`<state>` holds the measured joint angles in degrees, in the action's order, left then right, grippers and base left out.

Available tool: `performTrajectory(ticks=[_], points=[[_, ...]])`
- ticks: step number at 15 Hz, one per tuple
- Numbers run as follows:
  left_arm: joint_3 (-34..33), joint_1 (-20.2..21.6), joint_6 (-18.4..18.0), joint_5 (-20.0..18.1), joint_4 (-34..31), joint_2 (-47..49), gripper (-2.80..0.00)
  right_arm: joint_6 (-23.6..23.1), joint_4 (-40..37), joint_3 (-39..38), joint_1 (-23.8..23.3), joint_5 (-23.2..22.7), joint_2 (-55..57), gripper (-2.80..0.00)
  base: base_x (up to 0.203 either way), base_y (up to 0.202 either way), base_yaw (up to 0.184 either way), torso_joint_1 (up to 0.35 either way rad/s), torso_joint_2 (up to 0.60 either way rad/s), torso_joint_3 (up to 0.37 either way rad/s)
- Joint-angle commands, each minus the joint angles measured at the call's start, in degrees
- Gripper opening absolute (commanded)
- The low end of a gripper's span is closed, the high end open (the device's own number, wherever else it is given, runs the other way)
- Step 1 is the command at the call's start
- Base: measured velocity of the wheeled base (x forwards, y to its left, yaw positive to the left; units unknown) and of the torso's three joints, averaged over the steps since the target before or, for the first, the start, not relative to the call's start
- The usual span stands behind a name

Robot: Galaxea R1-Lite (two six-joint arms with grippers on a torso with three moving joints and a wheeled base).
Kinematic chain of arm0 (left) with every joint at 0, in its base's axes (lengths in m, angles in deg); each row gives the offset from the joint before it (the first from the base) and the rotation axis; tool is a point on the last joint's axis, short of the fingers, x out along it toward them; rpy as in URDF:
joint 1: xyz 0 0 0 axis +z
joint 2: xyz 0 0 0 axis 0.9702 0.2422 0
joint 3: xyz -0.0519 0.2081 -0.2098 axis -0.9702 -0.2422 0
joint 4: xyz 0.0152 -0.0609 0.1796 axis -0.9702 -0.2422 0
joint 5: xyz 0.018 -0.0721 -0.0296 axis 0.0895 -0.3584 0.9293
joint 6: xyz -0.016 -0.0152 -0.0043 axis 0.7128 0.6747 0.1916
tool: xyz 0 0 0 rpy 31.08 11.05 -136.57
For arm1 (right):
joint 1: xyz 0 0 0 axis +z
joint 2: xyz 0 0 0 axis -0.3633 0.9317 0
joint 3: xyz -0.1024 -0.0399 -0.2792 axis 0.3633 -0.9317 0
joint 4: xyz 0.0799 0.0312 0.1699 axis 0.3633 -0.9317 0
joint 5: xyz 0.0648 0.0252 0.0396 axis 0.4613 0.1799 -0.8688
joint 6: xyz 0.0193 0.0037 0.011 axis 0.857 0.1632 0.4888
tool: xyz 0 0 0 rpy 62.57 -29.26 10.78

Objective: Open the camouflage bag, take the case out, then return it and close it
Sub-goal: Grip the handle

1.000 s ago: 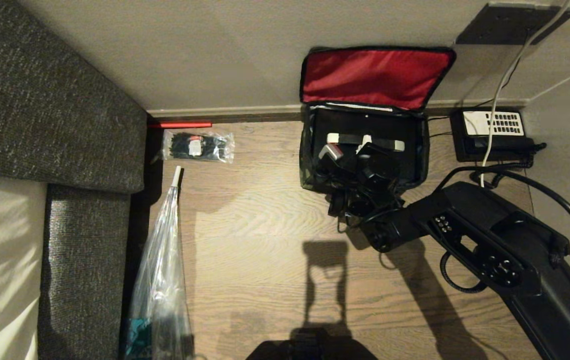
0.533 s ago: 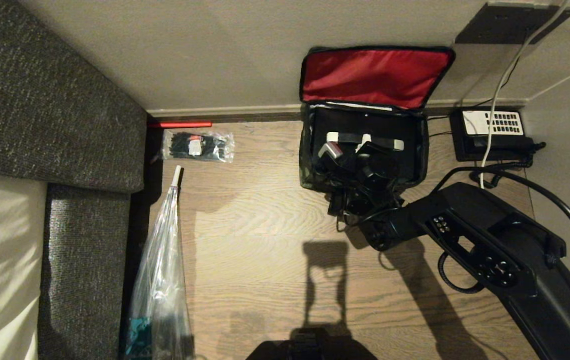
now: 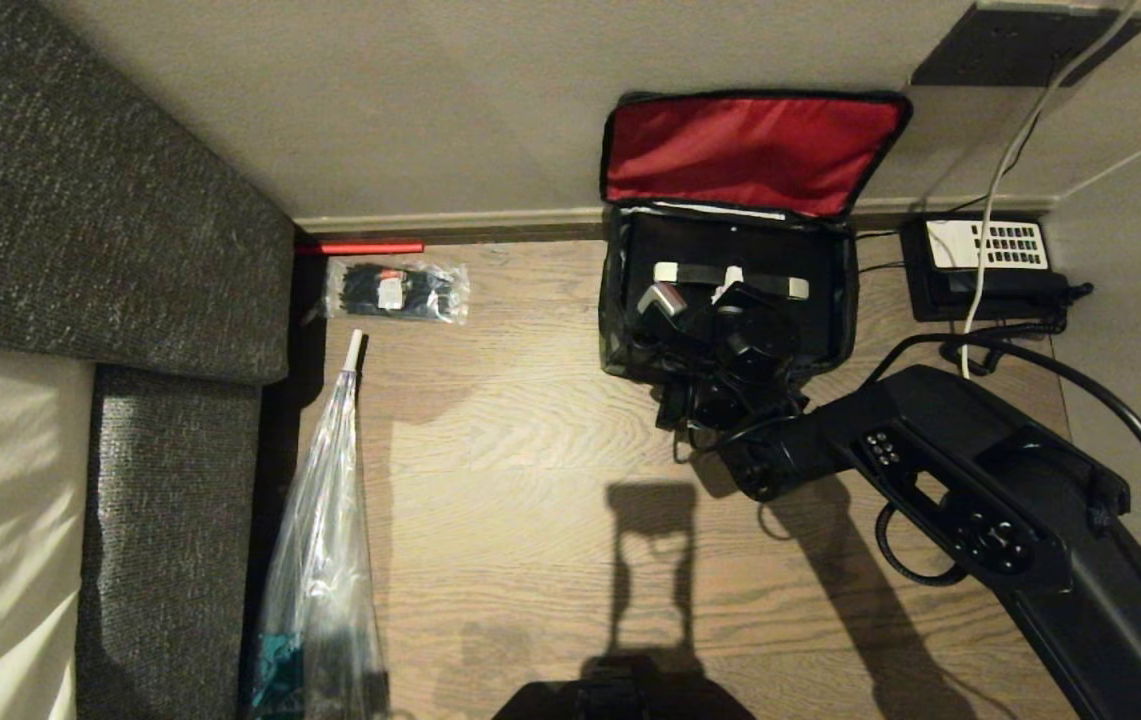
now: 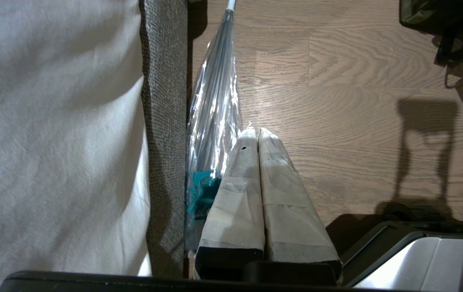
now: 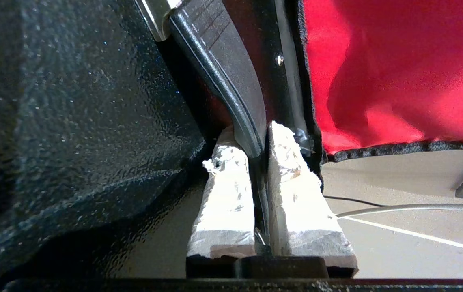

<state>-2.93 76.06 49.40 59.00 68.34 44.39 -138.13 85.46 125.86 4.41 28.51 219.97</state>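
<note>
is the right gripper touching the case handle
Touching. The right wrist view shows the right gripper with its jaws shut on the black handle of the case.

Case [image 5: 73, 101] – glossy pebbled black, floor [image 3: 530, 450] – matt wood

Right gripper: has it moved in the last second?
No. The right gripper stays shut on the case handle inside the camouflage bag, same spot relative to the telephone.

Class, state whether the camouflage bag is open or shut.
Open: the camouflage bag has its red-lined lid flipped back against the wall, the case showing inside.
</note>
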Motion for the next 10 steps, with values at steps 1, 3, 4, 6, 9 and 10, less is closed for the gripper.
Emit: performTrajectory(ticks=[1, 3, 4, 6, 9, 10], points=[[0.01, 0.01, 0.28, 0.01, -0.17, -0.02, -2.80, -0.55, 0.46, 0.11, 0.04, 0.30, -0.20, -2.80, 0.000, 0.000, 0.000, 0.000, 0.00, 0.000], [0.01, 0.01, 0.12, -0.07, -0.17, -0.02, -2.80, -0.55, 0.63, -0.02, 0.04, 0.30, -0.20, -2.80, 0.000, 0.000, 0.000, 0.000, 0.00, 0.000], [-0.06, 0.01, -0.06, 0.02, 0.00, -0.02, -2.80, -0.72, 0.81, 0.12, 0.04, 0.30, -0.19, -2.80, 0.000, 0.000, 0.000, 0.000, 0.00, 0.000], [-0.07, 0.01, 0.90, 0.11, 0.01, -0.02, -2.80, -0.72, 0.90, 0.04, 0.04, 0.21, -0.19, -2.80, 0.000, 0.000, 0.000, 0.000, 0.00, 0.000], [0.01, 0.01, 0.72, 0.02, 0.00, -0.02, -2.80, -0.81, 0.90, 0.11, 0.04, 0.21, -0.02, -2.80, 0.129, 0.000, 0.000, 0.002, 0.00, 0.004], [0.01, 0.01, 0.89, 0.11, 0.00, -0.02, -2.80, -0.81, 0.90, 0.11, 0.04, 0.21, -0.10, -2.80, 0.120, 0.000, 0.002, 0.005, 0.00, 0.005]])
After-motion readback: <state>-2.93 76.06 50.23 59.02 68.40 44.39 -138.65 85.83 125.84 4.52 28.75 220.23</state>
